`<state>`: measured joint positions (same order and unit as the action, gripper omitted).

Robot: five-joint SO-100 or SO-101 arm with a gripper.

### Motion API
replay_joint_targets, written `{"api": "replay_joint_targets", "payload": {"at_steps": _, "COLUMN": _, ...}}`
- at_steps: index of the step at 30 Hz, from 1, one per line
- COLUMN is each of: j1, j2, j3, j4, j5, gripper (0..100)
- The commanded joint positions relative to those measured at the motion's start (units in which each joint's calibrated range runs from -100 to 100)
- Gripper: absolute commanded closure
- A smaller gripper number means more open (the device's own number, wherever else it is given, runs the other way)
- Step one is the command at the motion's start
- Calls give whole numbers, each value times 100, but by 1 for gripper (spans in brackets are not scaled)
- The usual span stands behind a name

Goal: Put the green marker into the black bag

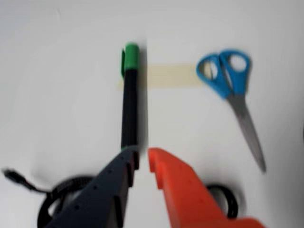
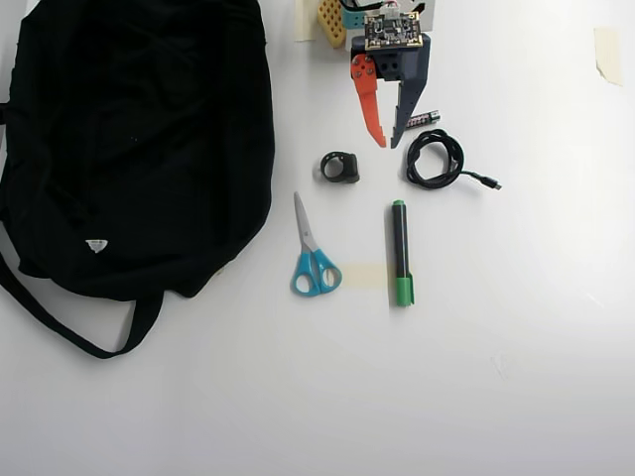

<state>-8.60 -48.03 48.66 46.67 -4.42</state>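
The green marker (image 2: 400, 253) lies on the white table with its black barrel pointing at the arm and its green cap on the far end. In the wrist view the green marker (image 1: 129, 109) runs straight up from the dark fingertip. My gripper (image 2: 388, 145) hovers above the table just short of the marker's near end, with a narrow gap between its orange and dark fingers and nothing in it. From the wrist, the gripper (image 1: 143, 156) shows that same slim gap. The black bag (image 2: 129, 139) fills the left of the overhead view, well away from the gripper.
Blue-handled scissors (image 2: 313, 258) lie beside the marker, also scissors (image 1: 235, 90) in the wrist view. A coiled black cable (image 2: 437, 159), a small black ring (image 2: 340, 167) and a small battery (image 2: 422, 119) sit near the gripper. A tape strip (image 2: 365, 276) lies between scissors and marker.
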Motion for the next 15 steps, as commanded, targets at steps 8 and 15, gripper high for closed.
{"api": "replay_joint_targets", "payload": {"at_steps": 8, "j1": 22, "j2": 1434, "j3": -1991, "j4": -94, "j5": 2, "gripper": 98}}
{"api": "replay_joint_targets", "payload": {"at_steps": 15, "j1": 44, "j2": 2297, "j3": -3159, "j4": -94, "j5": 7, "gripper": 98}}
